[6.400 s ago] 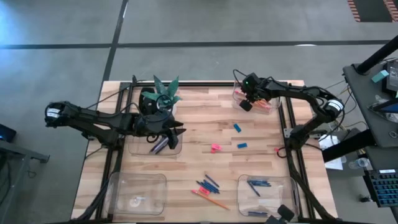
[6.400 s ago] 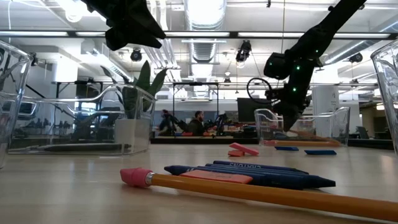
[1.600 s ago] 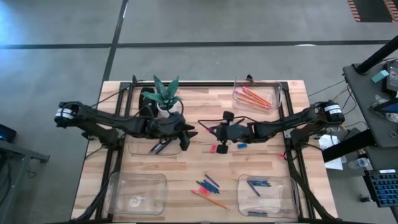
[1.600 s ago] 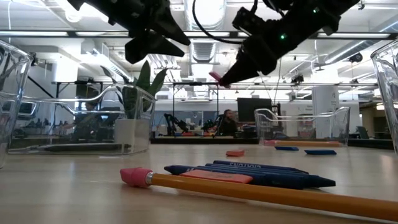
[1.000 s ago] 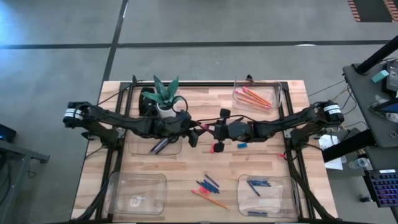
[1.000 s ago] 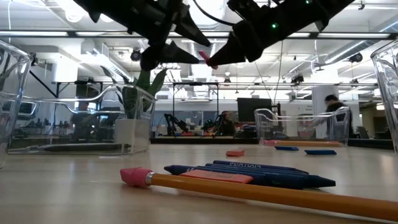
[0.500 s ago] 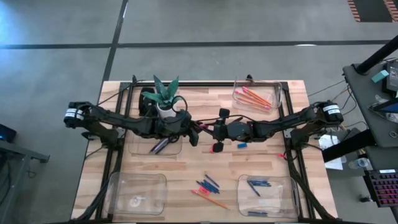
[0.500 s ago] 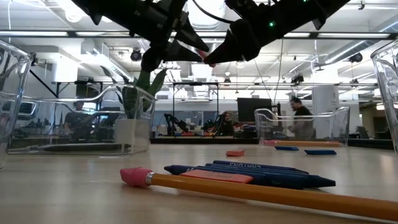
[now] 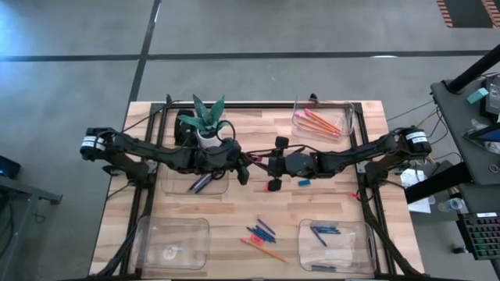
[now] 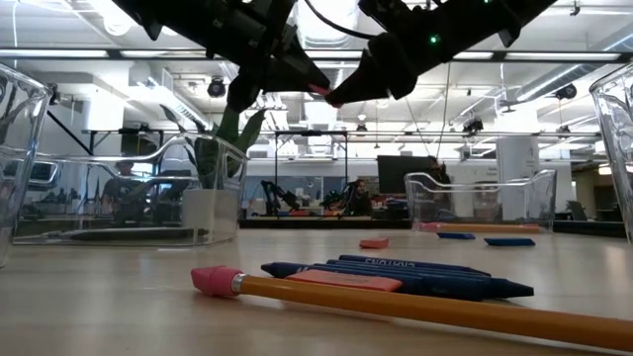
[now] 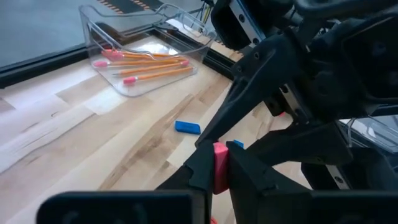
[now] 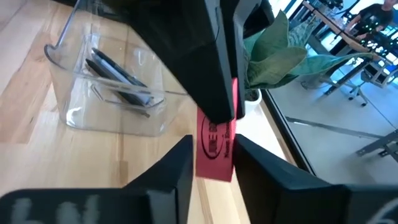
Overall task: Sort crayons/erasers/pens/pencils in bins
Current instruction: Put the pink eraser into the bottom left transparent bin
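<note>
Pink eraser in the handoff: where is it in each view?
High view: pink eraser between the two grippers, mid-table.
Low view: it shows above the table where the gripper tips meet.
Left wrist view: it is shut in the left gripper.
Right wrist view: it is between the right gripper's fingers.
Shared landmark: the plant.

The pink eraser [image 11: 220,167] shows only as a narrow strip between the left gripper's [image 11: 217,169] fingers; the rest is covered by them. In the right wrist view the upper half of the pink eraser is hidden behind the left gripper's dark fingers [image 12: 214,68], and its printed text is too blurred to read. From above, the eraser cannot be seen where the two grippers meet.
</note>
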